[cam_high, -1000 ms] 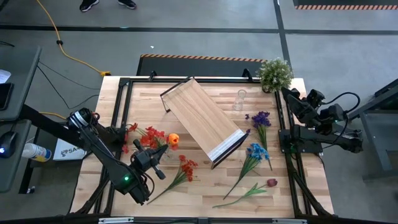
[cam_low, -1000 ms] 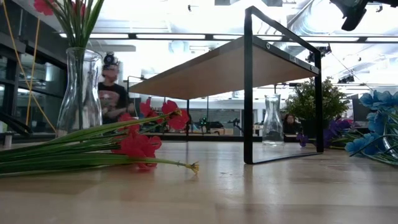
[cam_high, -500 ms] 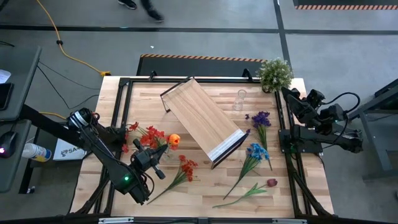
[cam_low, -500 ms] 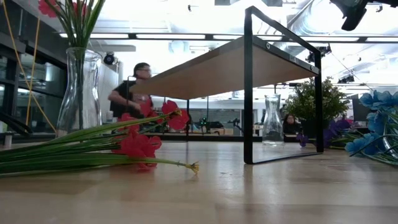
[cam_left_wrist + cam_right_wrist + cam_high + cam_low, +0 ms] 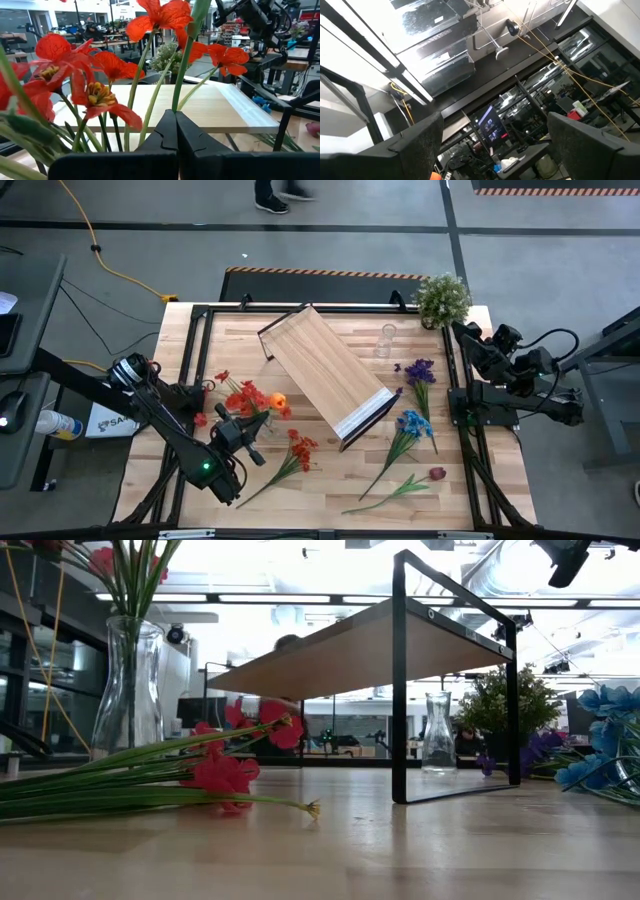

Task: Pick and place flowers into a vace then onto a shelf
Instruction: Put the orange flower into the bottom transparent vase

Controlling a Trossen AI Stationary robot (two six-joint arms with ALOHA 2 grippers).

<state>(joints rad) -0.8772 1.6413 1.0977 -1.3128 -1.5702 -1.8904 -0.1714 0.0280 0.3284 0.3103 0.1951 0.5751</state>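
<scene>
End effector of the left arm [image 5: 175, 131], clamped on red flowers [image 5: 100, 65] standing in a glass vase [image 5: 128, 685] at the table's left, is seen mid-placement; release in the vase likely follows.

A robotics lab or open workshop hall: a grey concrete floor [image 5: 330, 250] with a yellow cable [image 5: 95, 248] trailing across it, a wooden bench [image 5: 330, 480] in a black frame, ceiling strip lights [image 5: 280, 598], and desks with monitors [image 5: 490, 125] beyond.
</scene>
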